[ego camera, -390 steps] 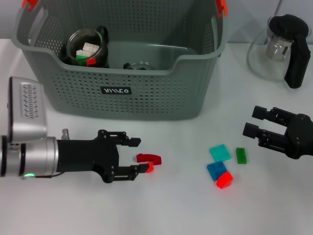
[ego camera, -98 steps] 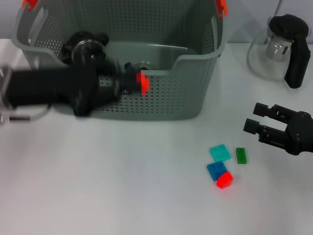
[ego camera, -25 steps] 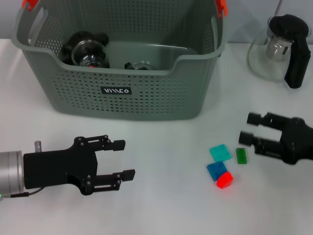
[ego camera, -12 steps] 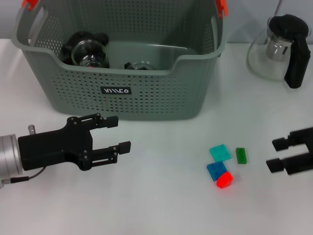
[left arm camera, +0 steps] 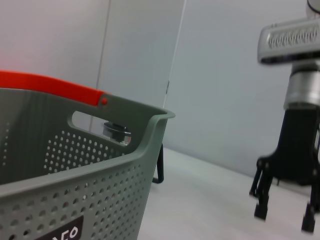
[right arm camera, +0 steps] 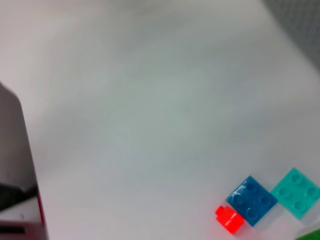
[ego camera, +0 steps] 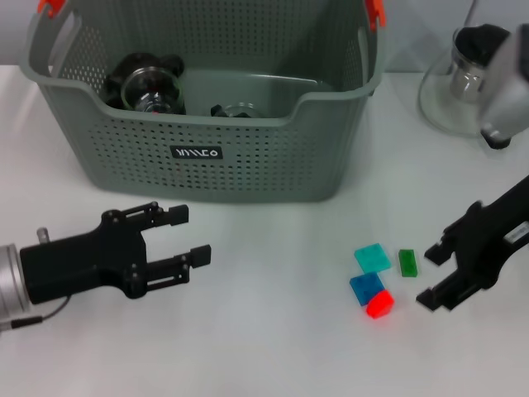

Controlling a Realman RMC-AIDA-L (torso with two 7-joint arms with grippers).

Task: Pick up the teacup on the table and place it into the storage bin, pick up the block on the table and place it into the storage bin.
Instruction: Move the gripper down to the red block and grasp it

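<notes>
**Storage bin holding cups; four blocks on the table**

The storage bin stood at the back of the white table, its black label facing forward and orange handle clips at its top corners. Inside it lay a glass teacup with a dark handle on the robot's left side, and a second glass item near the middle, only partly visible over the rim, possibly another cup.

In front of the bin toward the right, four blocks lay in a close group: a teal block, a green block just beside it, a blue block and a red block touching the blue one.

The left gripper was in front of the bin's left half, low over the table, its fingers spread apart and holding nothing. The right gripper was just right of the blocks, fingers likewise apart and empty, touching none of them.

A glass teapot stood at the far right, partly hidden by the right arm.
</notes>
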